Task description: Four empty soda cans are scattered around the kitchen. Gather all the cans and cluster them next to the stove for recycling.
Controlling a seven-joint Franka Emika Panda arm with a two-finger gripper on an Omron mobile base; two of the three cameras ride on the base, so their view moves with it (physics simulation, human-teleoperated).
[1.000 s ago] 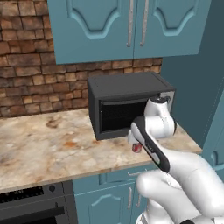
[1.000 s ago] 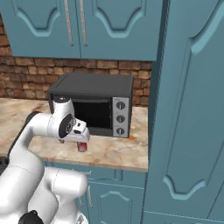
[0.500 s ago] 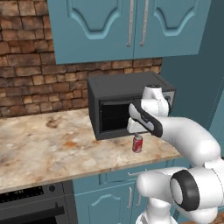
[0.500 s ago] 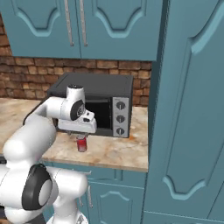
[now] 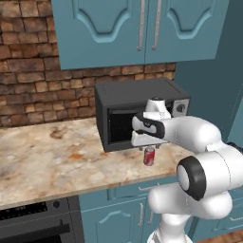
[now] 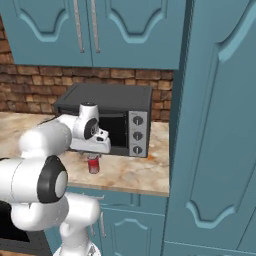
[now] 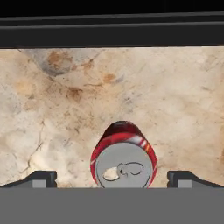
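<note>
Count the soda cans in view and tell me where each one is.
1. The soda can stands upright on the counter in front of the microwave, directly below the open tool. Other cans may be elsewhere in the kitchen, outside these views.

You have a boxy black microwave [image 5: 137, 113] with a dark glass door and three round knobs [image 6: 137, 135] standing on the beige marbled tabletop [image 5: 52, 159], backed against the dark red brick wall [image 5: 33, 76]. Teal upper cabinets with slim silver handles [image 5: 147, 23] hang above it. A black built-in oven [image 5: 38, 223] sits below the tabletop. A tall teal cabinet [image 6: 220, 125] stands just beside the microwave.
</note>
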